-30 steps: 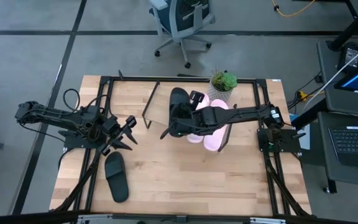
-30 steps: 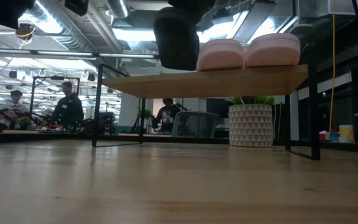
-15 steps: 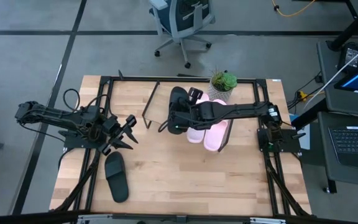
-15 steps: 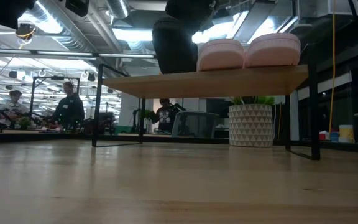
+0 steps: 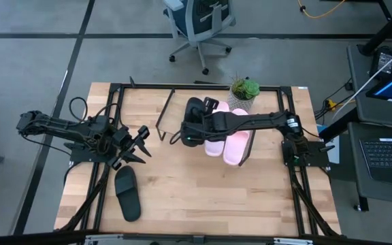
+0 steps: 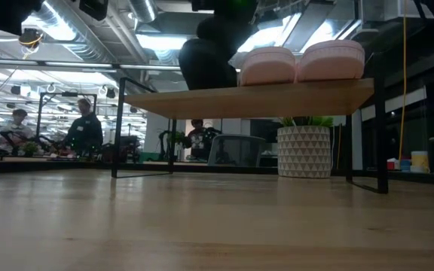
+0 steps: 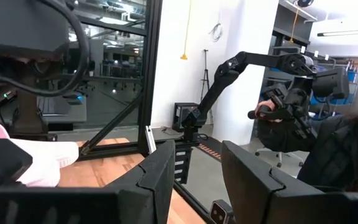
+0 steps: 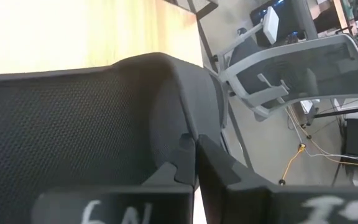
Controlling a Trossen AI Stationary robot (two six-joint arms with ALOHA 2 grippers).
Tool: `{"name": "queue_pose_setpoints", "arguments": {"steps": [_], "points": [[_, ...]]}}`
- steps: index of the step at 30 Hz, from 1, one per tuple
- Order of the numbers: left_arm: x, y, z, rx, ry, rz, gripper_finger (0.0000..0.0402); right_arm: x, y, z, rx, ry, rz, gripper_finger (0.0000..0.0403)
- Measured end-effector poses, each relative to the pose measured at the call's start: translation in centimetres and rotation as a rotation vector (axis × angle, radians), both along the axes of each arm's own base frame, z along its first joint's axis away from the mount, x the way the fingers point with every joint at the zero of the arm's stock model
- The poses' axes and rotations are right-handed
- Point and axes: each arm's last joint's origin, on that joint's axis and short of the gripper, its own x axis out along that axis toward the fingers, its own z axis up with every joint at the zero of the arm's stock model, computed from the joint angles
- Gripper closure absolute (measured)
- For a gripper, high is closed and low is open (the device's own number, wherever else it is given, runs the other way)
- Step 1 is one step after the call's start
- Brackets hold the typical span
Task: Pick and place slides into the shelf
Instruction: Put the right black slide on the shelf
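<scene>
Left hand (image 5: 140, 144), at the left side of the bench (image 5: 182, 190), hangs with its fingers spread and nothing between them; in its own wrist view the two dark fingers (image 7: 157, 180) stand apart with open space in the gap. Just in front of this hand, nearer the bench's front edge, one black slide (image 5: 127, 192) lies flat on the wood, apart from everything else. Toward the middle of the bench stands the shelf (image 6: 255, 98), a light wooden board on thin black legs. Right hand (image 5: 190, 133), reaching in from the right over the shelf's left end, is clamped tight on the second black slide (image 6: 206, 64); its wrist view shows the fingertips (image 8: 188, 158) pinched on the dark strap. From bench level the black slide's lower edge sits at the board's left part. Just right of it, two pale pink slides (image 6: 300, 62) rest side by side on the board. Behind the shelf's right end stands a potted plant (image 6: 304, 147)
</scene>
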Motion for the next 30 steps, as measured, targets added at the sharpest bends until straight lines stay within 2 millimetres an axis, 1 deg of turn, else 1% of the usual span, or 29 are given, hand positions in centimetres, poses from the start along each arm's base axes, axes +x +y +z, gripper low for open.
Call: {"name": "queue_pose_setpoints", "arguments": {"steps": [5,10,26,30], "points": [[0.0,0.0,0.0,0.0,0.0,0.0,0.0278,-0.01,-0.36,-0.09,-0.001,0.008,-0.008,0.0397],[0.0,0.0,0.0,0.0,0.0,0.0,0.0278,-0.08,-0.36,-0.11,-0.007,0.034,0.008,0.0396],[0.0,0.0,0.0,-0.001,0.001,-0.001,0.0278,-0.09,-0.34,-0.13,-0.002,0.041,0.015,0.0391],[0.0,0.0,0.0,-0.002,0.001,-0.001,0.0278,-0.06,-0.28,-0.18,0.042,0.036,0.028,0.0389]]}}
